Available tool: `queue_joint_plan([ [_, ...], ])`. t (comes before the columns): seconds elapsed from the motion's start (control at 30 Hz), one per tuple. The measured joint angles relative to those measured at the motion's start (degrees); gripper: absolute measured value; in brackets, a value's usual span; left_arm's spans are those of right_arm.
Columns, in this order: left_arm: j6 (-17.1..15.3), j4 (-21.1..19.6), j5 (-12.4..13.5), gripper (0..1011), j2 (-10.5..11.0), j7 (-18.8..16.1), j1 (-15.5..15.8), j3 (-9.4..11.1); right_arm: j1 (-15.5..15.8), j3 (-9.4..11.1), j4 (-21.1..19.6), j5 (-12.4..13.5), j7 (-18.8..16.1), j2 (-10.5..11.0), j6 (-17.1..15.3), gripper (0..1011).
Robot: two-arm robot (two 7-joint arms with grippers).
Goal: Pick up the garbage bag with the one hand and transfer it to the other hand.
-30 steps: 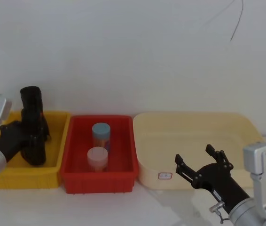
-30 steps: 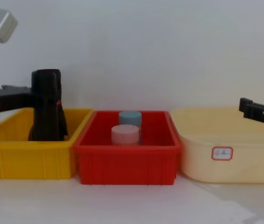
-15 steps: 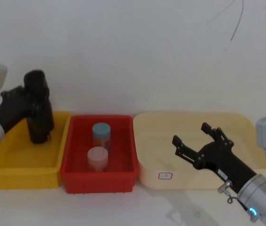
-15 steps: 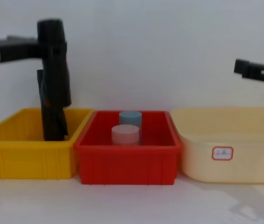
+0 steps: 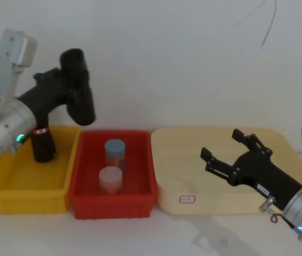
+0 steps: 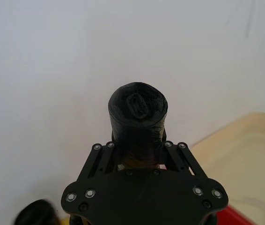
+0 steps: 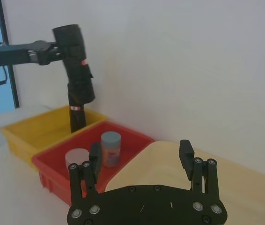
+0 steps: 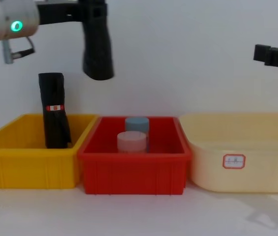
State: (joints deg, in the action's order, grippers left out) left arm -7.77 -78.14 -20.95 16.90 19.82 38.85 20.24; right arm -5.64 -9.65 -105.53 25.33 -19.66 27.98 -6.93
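The garbage bag [image 5: 84,109], a matte black roll with a red label band, hangs in the air above the edge between the yellow and red bins, tilted slightly. My left gripper [image 5: 72,85], on the arm with the green ring, is shut on its upper part. The left wrist view shows the bag's top end [image 6: 138,110] between the closed fingers. In the chest view the garbage bag [image 8: 97,49] is high at the upper left. My right gripper [image 5: 220,144] hovers open and empty over the cream bin, well apart from the bag. From the right wrist, the garbage bag [image 7: 77,65] shows far off.
A second black roll with a red-and-white label band [image 5: 43,145] stands in the yellow bin [image 5: 28,186]. The red bin [image 5: 113,201] holds a blue canister [image 5: 114,149] and a pink canister [image 5: 110,178]. The cream bin [image 5: 220,133] is on the right. A white wall stands close behind.
My left gripper has lifted the garbage bag up out of the yellow bin and carried it rightward. The right gripper has risen over the cream bin and stays open.
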Motion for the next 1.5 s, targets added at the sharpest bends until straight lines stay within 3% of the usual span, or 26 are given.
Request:
queue_joint_plan([
  [0.47,-2.25,2.13,-0.61,380,-2.61,4.38,1.56,5.22,-2.61,-2.0,0.95,-3.17,-2.14,4.38,-1.89,1000],
  [0.83,-2.87,1.25,-1.38,380,-3.92,5.33,1.48,7.28,-6.32,-4.92,4.32,-4.62,-4.08,4.99,-2.5,1000],
  [1.1,-3.08,0.75,-1.74,380,-4.79,5.35,1.46,8.37,-8.54,-6.7,7.25,-4.39,-5.2,3.93,-2.62,1000],
  [1.5,-2.9,2.01,-1.9,380,-6.72,4.18,1.67,9.56,-13.14,-9.29,13.66,-1.39,-7.07,-0.75,-1.84,999],
])
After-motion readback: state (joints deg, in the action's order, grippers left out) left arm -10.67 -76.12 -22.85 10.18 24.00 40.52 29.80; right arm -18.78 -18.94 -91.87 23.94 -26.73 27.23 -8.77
